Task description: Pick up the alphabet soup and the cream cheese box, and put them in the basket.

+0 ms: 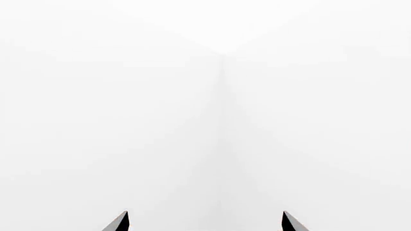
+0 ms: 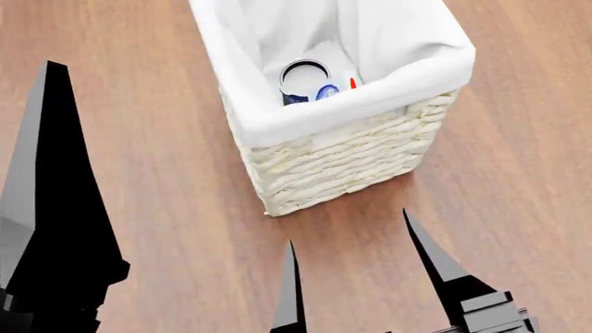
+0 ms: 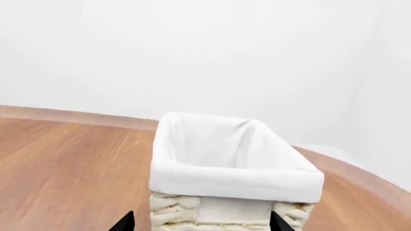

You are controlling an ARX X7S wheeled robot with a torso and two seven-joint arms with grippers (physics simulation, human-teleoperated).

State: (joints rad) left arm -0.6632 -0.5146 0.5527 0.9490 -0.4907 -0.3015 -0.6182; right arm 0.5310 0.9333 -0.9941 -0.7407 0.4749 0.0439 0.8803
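Alphabet soup point(image 2: 303, 82) and cream cheese box point(image 2: 335, 89) inside basket point(image 2: 344, 161), frame top centre. Right pincer point(image 2: 356, 243) spread, empty; left pincer point(image 1: 205, 222) spread.

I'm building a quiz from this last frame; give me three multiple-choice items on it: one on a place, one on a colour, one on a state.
1. Where is the alphabet soup?
A. On the floor beside the basket
B. Inside the basket
C. In the right gripper

2. What colour is the liner folded over the rim of the basket?
A. White
B. Red
C. Green

3. How is the right gripper?
A. Shut on the cream cheese box
B. Shut on the can
C. Open and empty

Answers: 1 B, the head view shows its pale top down inside, next to the cream cheese box. 2 A, the cloth is plain white. 3 C, its fingers stand apart with bare floor between them.
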